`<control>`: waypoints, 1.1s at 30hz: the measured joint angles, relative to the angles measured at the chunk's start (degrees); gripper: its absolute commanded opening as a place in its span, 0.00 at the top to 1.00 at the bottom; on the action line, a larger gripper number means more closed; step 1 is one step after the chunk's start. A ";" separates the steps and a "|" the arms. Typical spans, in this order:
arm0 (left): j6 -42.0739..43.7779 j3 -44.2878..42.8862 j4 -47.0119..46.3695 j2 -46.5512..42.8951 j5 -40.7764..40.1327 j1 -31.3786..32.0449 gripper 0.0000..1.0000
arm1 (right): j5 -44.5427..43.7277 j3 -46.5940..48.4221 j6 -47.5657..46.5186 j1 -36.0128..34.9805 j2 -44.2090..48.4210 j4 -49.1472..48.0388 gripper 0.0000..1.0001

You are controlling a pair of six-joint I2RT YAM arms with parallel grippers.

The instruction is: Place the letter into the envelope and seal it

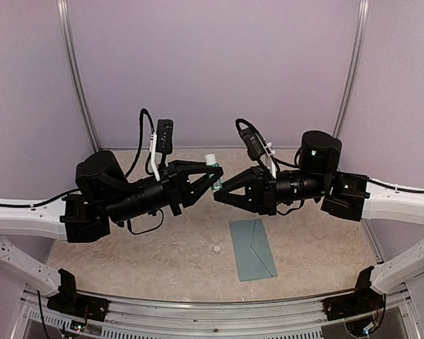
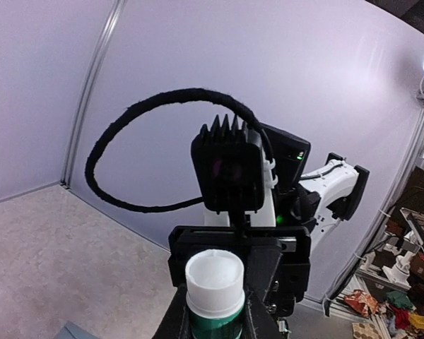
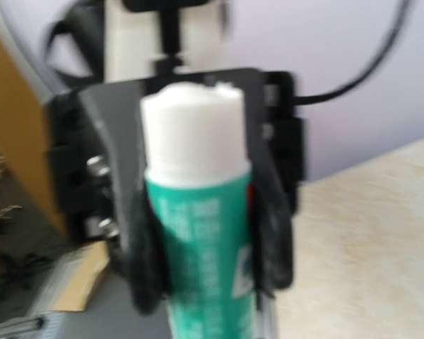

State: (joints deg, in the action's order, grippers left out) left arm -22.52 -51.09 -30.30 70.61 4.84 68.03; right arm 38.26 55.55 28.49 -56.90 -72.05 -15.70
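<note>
The teal envelope [image 1: 253, 248] lies flat on the table in front of the right arm, and its corner [image 2: 74, 330] shows in the left wrist view. The letter is out of view. A green glue stick [image 1: 213, 171] with a white top is held upright above the table between both arms. My left gripper [image 1: 216, 176] [image 2: 213, 314] is shut on the glue stick [image 2: 213, 282]. My right gripper [image 1: 218, 195] [image 3: 205, 272] is shut on the same stick [image 3: 198, 233] from the opposite side, a little lower.
A small white cap [image 1: 216, 249] lies on the table left of the envelope. Pale walls close the back and both sides. An aluminium rail [image 1: 212, 314] runs along the near edge.
</note>
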 measured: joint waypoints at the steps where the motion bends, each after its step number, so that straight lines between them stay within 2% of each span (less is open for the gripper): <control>1: 0.59 -0.17 0.39 -0.02 -2.25 0.33 0.97 | -1.57 1.09 -1.14 -0.02 0.00 2.49 1.00; 3: 1.46 -0.68 1.29 0.07 -6.29 0.83 1.00 | -5.16 3.74 -3.45 -0.17 -0.15 7.78 1.00; 12: 0.72 -1.07 2.27 2.23 -22.14 1.05 1.00 | -24.24 16.70 -9.84 -2.58 -6.58 26.60 1.00; 20: -2.16 -1.09 4.87 6.43 -32.52 0.07 1.00 | -40.22 24.50 -10.05 -5.35 -14.93 36.13 0.99; 22: -3.32 -1.09 5.70 7.39 -33.44 0.04 1.00 | -42.03 24.50 -9.42 -5.66 -15.74 36.98 0.93; 24: -4.31 -1.16 5.97 8.02 -33.88 0.04 1.00 | -42.53 24.44 -9.09 -5.73 -15.96 37.46 0.82; 28: -5.22 -1.90 6.43 7.96 -31.69 0.15 1.00 | -41.90 21.66 -9.22 -5.49 -13.86 34.58 0.52; 31: -5.66 -1.92 6.45 6.34 -26.08 0.17 1.00 | -36.83 16.81 -9.42 -3.61 -9.79 29.94 0.33; 33: -5.81 -2.01 6.29 4.98 -21.42 0.15 1.00 | -31.01 13.05 -9.55 -1.81 -6.36 25.77 0.24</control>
State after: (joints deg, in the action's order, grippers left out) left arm -28.34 -53.10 -24.01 75.59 -16.58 68.18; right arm 7.25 68.60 18.94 -58.72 -78.41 10.07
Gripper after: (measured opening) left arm 0.165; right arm 0.644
